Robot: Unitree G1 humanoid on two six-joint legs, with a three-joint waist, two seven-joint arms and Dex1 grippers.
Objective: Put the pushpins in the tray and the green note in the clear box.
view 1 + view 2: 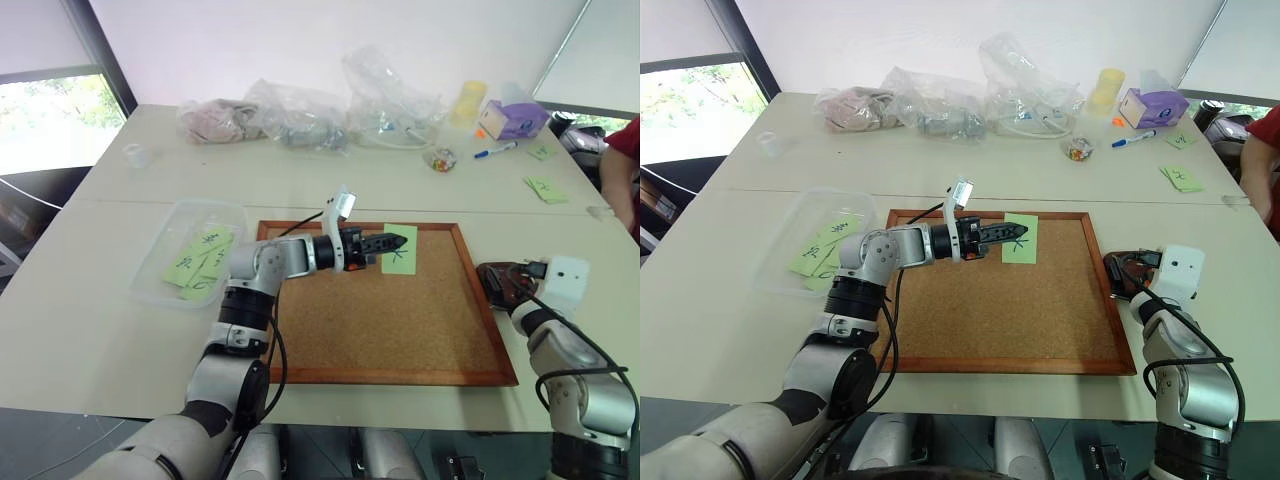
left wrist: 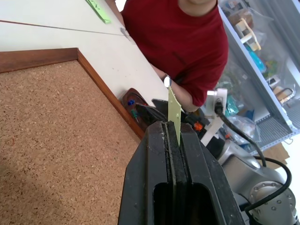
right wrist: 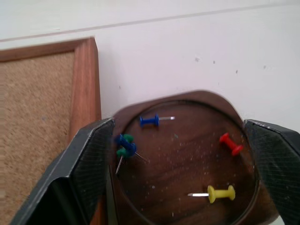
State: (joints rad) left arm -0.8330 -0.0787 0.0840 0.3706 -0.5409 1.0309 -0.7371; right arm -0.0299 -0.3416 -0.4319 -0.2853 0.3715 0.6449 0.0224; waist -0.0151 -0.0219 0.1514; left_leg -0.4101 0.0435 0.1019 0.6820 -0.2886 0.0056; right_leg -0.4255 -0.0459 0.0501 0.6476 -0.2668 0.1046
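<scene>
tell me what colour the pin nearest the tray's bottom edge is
Yellow pushpin; right wrist view shows it best.

Light green note [image 1: 399, 251], dark brown tray [image 3: 187, 164]

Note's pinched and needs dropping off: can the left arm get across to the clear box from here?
Probably yes. The left gripper is shut on the green note above the cork board, and the clear box sits open-topped on that arm's own side with nothing between.

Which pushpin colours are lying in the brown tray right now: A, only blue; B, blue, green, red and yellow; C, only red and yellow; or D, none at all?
B: the tray holds blue, green, red and yellow pushpins, below the open right hand.
</scene>
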